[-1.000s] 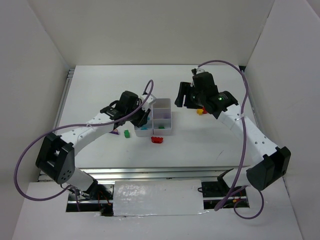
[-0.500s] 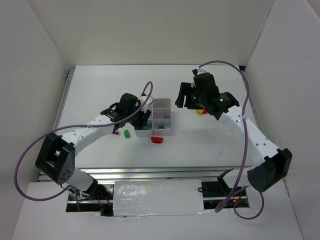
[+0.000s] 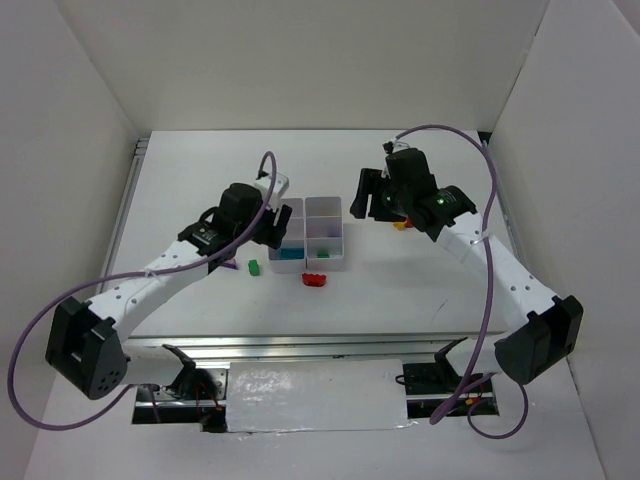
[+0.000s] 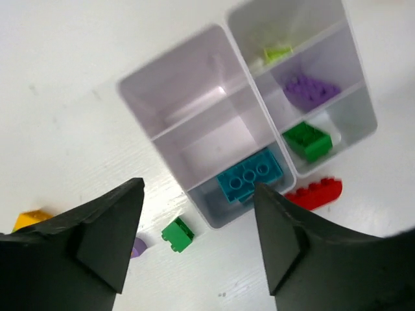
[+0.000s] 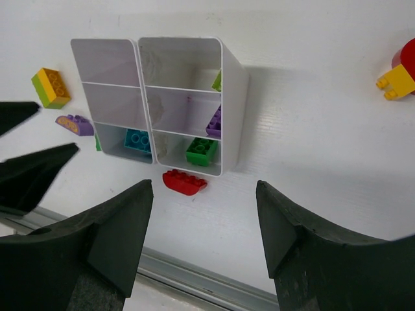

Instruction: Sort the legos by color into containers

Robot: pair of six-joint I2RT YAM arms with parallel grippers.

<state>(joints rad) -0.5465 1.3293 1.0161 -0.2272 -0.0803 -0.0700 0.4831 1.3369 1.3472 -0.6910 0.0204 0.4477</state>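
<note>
Now hovering near the containers (image 3: 312,233) with left gripper (image 4: 200,186) and right gripper (image 5: 204,184) both parted, gripping nothing, teal brick (image 4: 249,179) in its near-left compartment, red brick (image 4: 314,193) just beside.

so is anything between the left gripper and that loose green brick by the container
Nothing visible does. The green brick lies bare on the table below the open left gripper, just off a corner of the container. A purple piece sits close on its other side, so finger room may be tight.
</note>
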